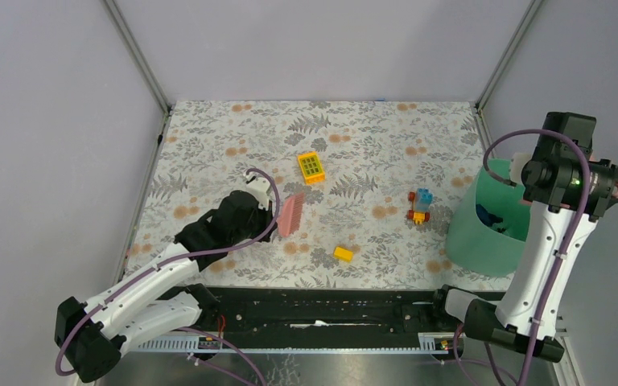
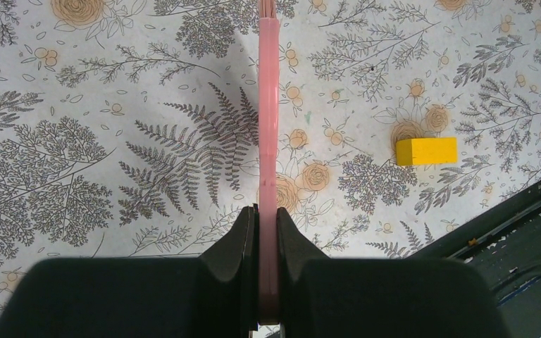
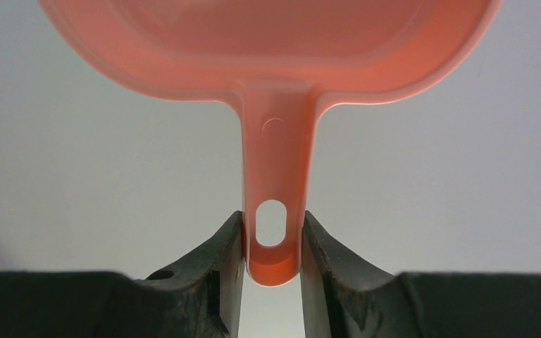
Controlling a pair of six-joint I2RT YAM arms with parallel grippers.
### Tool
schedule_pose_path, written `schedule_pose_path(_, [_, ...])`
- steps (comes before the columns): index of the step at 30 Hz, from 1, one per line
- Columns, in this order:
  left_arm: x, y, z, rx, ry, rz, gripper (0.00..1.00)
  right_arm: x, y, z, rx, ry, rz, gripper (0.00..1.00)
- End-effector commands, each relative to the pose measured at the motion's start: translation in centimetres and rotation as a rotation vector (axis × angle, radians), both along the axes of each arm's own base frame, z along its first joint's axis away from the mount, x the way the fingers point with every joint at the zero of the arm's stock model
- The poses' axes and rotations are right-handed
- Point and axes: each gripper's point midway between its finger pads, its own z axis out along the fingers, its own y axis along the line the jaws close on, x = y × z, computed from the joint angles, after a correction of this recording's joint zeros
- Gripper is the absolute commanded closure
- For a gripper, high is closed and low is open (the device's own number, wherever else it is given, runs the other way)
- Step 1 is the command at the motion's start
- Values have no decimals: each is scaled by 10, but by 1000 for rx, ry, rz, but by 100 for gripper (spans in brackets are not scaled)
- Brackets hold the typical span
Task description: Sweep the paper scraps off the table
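Observation:
My left gripper (image 1: 272,211) is shut on the pink comb-like brush (image 1: 292,214), held low over the flower-print table (image 1: 209,137). In the left wrist view the brush (image 2: 268,127) runs edge-on away from the gripper (image 2: 268,222). My right gripper (image 1: 613,187) is raised at the far right, above the green bin (image 1: 483,241), and is shut on the pink dustpan's handle (image 3: 273,176); the pan faces the grey wall. Dark blue paper scraps (image 1: 492,218) lie inside the bin. I see no scraps on the table.
A yellow studded block (image 1: 311,167) lies mid-table, a small yellow block (image 1: 343,254) near the front edge, also in the left wrist view (image 2: 426,151). A blue, red and yellow block cluster (image 1: 421,206) sits left of the bin. Grey walls enclose the table.

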Motion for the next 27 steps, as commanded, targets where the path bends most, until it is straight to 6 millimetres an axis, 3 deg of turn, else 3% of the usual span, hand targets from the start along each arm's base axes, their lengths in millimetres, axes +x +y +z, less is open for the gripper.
schedule_pose_path(1, [11, -2, 18, -35, -67, 21, 100, 11, 0, -12, 44, -46, 6, 100])
schedule_pose_path(5, [12, 0, 22, -38, -81, 33, 100, 38, 0, -24, 106, -239, -6, 100])
schedule_pose_path(10, [13, -2, 15, -29, -63, 30, 100, 83, 7, -10, 280, -532, -34, 100])
schedule_pose_path(15, [16, -3, 6, 10, -29, 31, 100, 139, 38, -33, 640, -714, -80, 100])
schedule_pose_path(18, [22, 2, 10, 27, -42, 69, 100, 170, 71, -49, 870, -775, -75, 100])
schedule_pose_path(21, [25, 5, 34, -9, -77, 111, 100, 193, 112, -63, 1017, -788, -23, 100])
schedule_pose_path(24, [28, 4, 70, -113, -132, 166, 100, 207, 183, -95, 1115, -699, 89, 100])
schedule_pose_path(27, [31, 2, 111, -264, -188, 219, 100, 201, 241, -137, 1199, -574, 115, 100])
